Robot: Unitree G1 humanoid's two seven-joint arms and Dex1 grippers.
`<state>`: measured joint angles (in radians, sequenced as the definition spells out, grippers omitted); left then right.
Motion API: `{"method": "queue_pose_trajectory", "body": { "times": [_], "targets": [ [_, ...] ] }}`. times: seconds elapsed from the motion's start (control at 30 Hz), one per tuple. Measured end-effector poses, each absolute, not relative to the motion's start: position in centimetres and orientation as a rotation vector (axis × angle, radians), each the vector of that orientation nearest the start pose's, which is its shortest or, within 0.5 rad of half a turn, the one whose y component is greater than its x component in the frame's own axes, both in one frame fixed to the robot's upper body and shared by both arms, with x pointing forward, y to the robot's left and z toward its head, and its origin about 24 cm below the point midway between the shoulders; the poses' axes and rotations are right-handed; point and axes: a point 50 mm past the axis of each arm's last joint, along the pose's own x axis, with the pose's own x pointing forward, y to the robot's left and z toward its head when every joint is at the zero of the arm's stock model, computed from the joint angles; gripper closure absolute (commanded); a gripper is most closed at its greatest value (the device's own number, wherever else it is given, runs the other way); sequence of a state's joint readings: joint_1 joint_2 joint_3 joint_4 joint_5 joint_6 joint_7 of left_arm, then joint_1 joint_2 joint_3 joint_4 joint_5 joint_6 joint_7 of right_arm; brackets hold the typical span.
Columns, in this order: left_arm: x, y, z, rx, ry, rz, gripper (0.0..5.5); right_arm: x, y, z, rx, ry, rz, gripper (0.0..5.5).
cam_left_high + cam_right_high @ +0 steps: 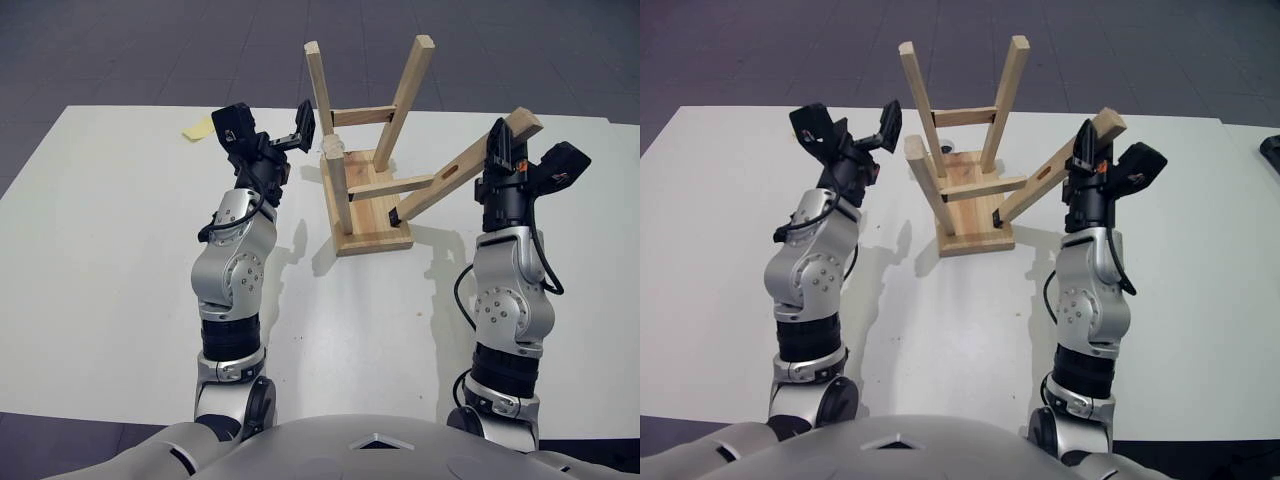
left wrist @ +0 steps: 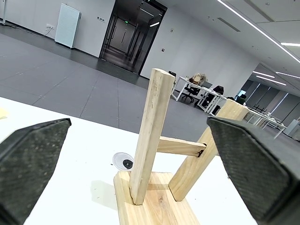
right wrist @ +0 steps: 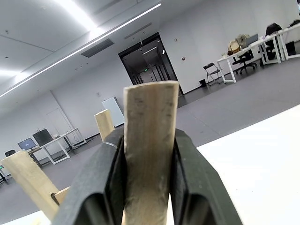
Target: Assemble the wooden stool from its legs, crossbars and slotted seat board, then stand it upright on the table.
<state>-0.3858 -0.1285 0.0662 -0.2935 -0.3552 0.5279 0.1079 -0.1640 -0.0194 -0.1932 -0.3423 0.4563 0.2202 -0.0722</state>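
**Right tool clamped on the slanting leg, left tool agape beside the stool**

We see the pale wooden seat board (image 1: 370,238) lying flat on the white table (image 1: 120,250), close to its far edge. Wide bare surface opens to the left and toward us between the arms. Three upright legs (image 1: 405,95) rise from the board, one crossbar joining the far two and another running from the near one toward the slanting leg. Our right tool (image 1: 503,150) grips a slotted pale wooden leg (image 1: 445,180) near its upper end. That leg leans down to the board's near right corner, and we cannot tell whether it is seated there. Our left tool (image 1: 295,135) hangs wide open and holds nothing, just left of the stool. A yellow paper note (image 1: 198,129) lies at the far left, and a small round white disc (image 2: 124,161) lies behind the board.
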Motion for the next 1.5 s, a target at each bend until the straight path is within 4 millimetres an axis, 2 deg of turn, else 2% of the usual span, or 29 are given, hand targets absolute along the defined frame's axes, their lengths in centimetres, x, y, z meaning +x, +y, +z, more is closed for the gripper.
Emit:
{"method": "queue_pose_trajectory", "body": {
  "times": [0.27, 0.53, 0.83, 1.2, 1.5],
  "targets": [
    [29.5, 10.2, 16.9, -0.431, -0.123, -0.174, 0.10, 25.9, -17.2, 14.2, 0.236, -0.313, 0.046, 4.48],
    [29.4, 10.2, 18.5, -0.425, -0.176, -0.188, 0.10, 25.3, -17.3, 13.8, 0.218, -0.300, 0.047, 4.48],
    [29.3, 10.2, 18.6, -0.429, -0.178, -0.187, 0.10, 25.4, -16.9, 13.6, 0.206, -0.287, 0.083, 4.48],
    [29.4, 10.2, 18.6, -0.421, -0.176, -0.189, 0.10, 25.6, -15.9, 13.2, 0.077, -0.257, 0.151, 4.43],
    [29.6, 10.0, 19.9, -0.410, -0.217, -0.208, 0.10, 26.2, -15.7, 13.5, 0.063, -0.257, 0.164, 4.42]
  ]
}}
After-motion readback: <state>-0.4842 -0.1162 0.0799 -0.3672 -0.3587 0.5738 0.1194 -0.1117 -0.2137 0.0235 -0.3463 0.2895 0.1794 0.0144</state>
